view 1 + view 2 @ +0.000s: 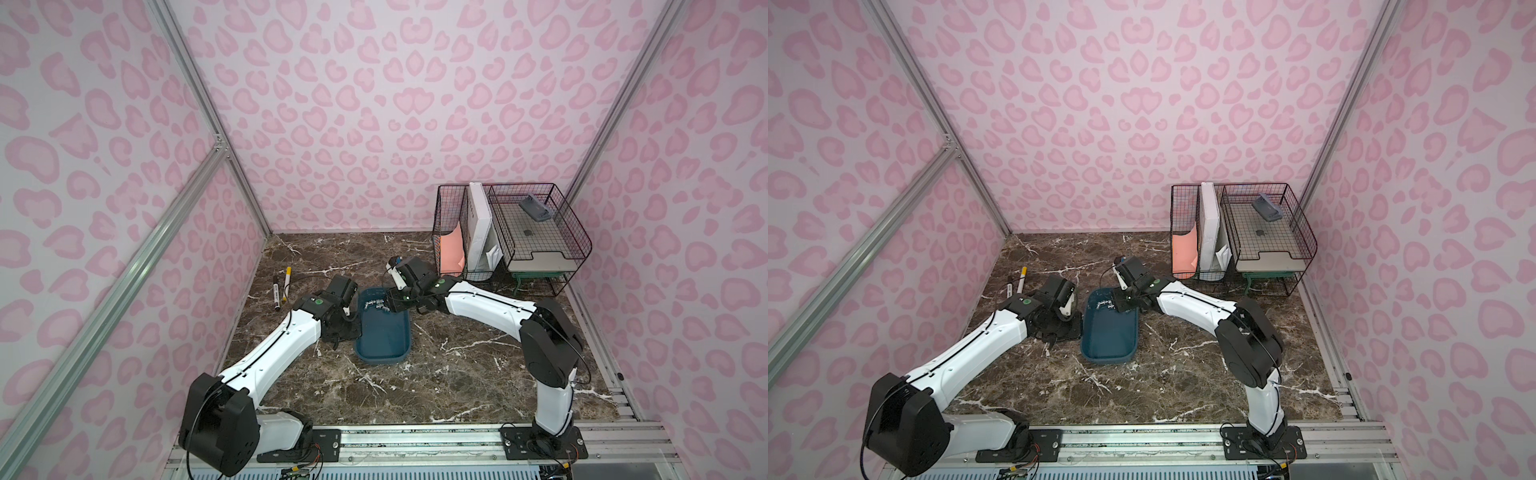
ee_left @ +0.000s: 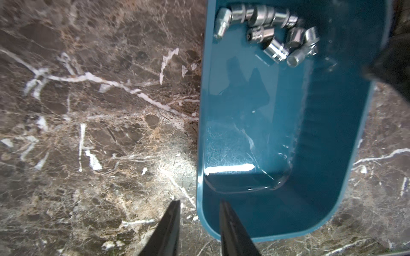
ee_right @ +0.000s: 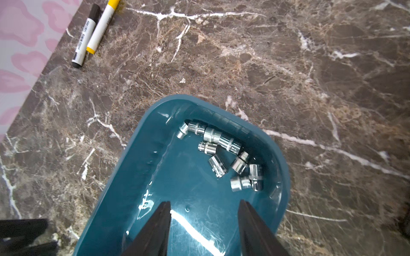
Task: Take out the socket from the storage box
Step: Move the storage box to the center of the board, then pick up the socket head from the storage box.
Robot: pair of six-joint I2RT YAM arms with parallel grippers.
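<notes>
The storage box (image 1: 384,336) is a shallow teal tray lying mid-table, seen in both top views (image 1: 1108,336). Several shiny metal sockets (image 1: 374,304) lie clustered at its far end, clear in the right wrist view (image 3: 221,150) and the left wrist view (image 2: 273,33). My right gripper (image 3: 204,201) hangs open over the box floor (image 3: 177,177), just short of the sockets, with nothing between its fingers. My left gripper (image 2: 199,201) stands a little open at the box's left side; the box rim (image 2: 200,155) runs between its fingers, one outside and one over the inside.
Two markers (image 1: 281,286), one black-capped and one yellow-capped, lie near the left wall (image 3: 88,33). A black wire rack (image 1: 511,232) at the back right holds a white box, a pink folder and a grey item. Marble tabletop surrounds the box.
</notes>
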